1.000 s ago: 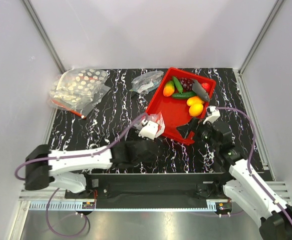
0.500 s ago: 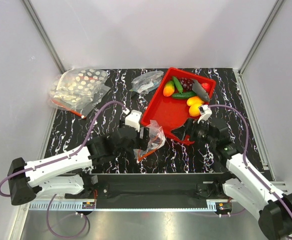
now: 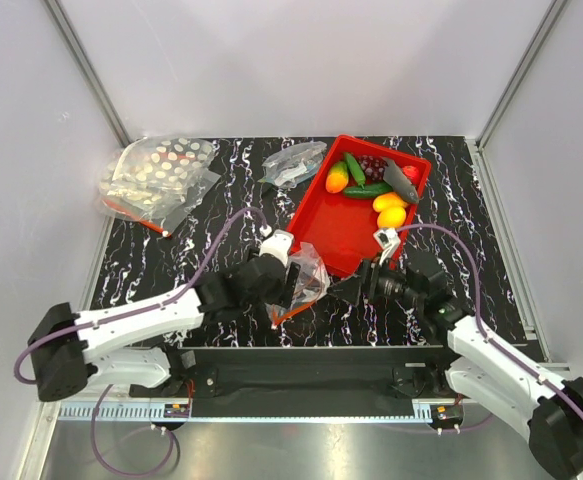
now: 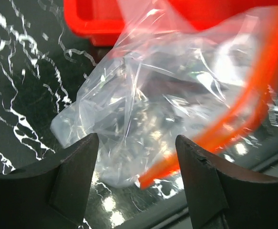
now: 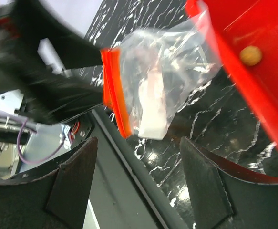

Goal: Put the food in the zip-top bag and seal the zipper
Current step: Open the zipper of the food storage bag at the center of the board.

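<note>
Now the bag (image 3: pixel 309 270) is laid on the desk (image 3: pixel 201 220) just beside the red tray (image 3: pixel 336 225), no longer over its rim. The left fingers (image 4: pixel 69 181) and right fingers (image 5: pixel 74 176) are brought up to it, spread, nothing pinched; the food (image 3: pixel 371 185) is left in the tray.

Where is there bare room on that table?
Free: table stretch between the spotted bags and the red tray, and right of the tray. Crowded: before the tray, where zip-top bag, left pincer and right pincer meet.

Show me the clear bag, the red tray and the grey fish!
clear bag (image 3: pixel 309 270): top view, its crinkly middle.
red tray (image 3: pixel 333 232): top view, its bare floor.
grey fish (image 3: pixel 401 183): top view, its body.
</note>
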### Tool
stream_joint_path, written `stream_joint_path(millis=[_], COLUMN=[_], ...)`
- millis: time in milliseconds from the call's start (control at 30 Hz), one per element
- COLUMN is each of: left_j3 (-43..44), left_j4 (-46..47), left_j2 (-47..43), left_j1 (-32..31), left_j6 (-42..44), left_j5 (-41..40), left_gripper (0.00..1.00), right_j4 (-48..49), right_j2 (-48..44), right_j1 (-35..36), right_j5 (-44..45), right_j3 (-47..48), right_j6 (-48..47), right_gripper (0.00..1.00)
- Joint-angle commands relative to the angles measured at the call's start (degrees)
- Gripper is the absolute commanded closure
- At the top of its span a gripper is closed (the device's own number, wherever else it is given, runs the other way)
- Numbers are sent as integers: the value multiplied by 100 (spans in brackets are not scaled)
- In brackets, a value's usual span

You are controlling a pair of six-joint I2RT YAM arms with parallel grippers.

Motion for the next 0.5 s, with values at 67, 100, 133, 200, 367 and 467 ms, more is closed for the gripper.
stream_joint_path(millis=[67,100,133,200,367,467], left_j3=[-28,-45,-63,-107,-195,-221], left_j4=[356,400,444,506,550,497], left_j2=[591,591,574,548,407,267], left_j1=[160,160,160,160,160,160], left_j6=[-305,-314,-323,-323,-358,-332], left_j5=[-156,-138,-121,-103,-77,-112], left_gripper=[32,32,32,32,32,32], right_j4=[514,611,681,761,787,761], right_j2=[19,89,124,317,801,1117], right_j1=[433,460,512,635,820,899], right_j5=[320,312,329,530,821,944], right_j3=[-81,-98,-125,-116,68,191], right_j6=[-50,-59,-59,-111,-217,-243], right_gripper=[25,27,28,28,37,42])
